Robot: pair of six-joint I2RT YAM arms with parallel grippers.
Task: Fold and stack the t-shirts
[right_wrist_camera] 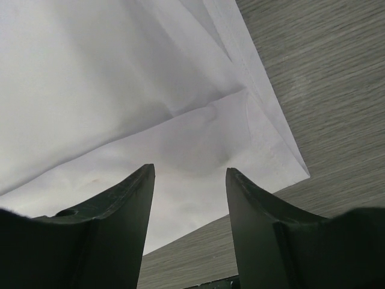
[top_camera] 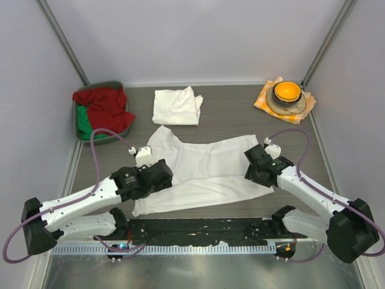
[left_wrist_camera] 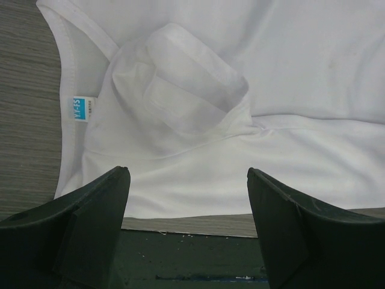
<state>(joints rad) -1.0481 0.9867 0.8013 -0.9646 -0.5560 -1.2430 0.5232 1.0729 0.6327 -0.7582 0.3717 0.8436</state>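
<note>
Grey wood-grain table (top_camera: pixel 240 114), top view, noted left to right.

- 10 o'clock corner: green bin (top_camera: pixel 76 123) holding a red cloth (top_camera: pixel 105 105) over a green cloth (top_camera: pixel 84 125).
- Left gripper (top_camera: pixel 163 173) is raised at the 9 o'clock edge of the spread t-shirt (top_camera: pixel 210 168). In the left wrist view the gripper (left_wrist_camera: pixel 187 174) has its jaws wide, with the fingers (left_wrist_camera: pixel 96 208) apart on either side of the shirt. Nothing is pinched. At 12 o'clock from the gap a sleeve (left_wrist_camera: pixel 180 78) lies doubled back on the shirt body. A small blue label (left_wrist_camera: pixel 79 109) shows at 10 o'clock, inside the neck band.
- Folded t-shirt (top_camera: pixel 176 106): a white, roughly square bundle at 12 o'clock from the spread shirt, just apart from it.
- The spread t-shirt lies flat at table centre between the two grippers, folded lengthwise with its long axis running 9 to 3 o'clock. A black strip (top_camera: pixel 198 230) runs along the table edge at 6 o'clock from it.
- Right gripper (top_camera: pixel 255 165) is at the shirt's 3 o'clock end. In the right wrist view the gripper (right_wrist_camera: pixel 189 171) has a narrower gap than the left, jaws partway apart. A hem corner (right_wrist_camera: pixel 264 150) lies flat under the gap, and I cannot tell whether the fingers touch it.
- 2 o'clock corner: orange bowl (top_camera: pixel 287 91) on an orange-and-white checked cloth (top_camera: pixel 262 99).
</note>
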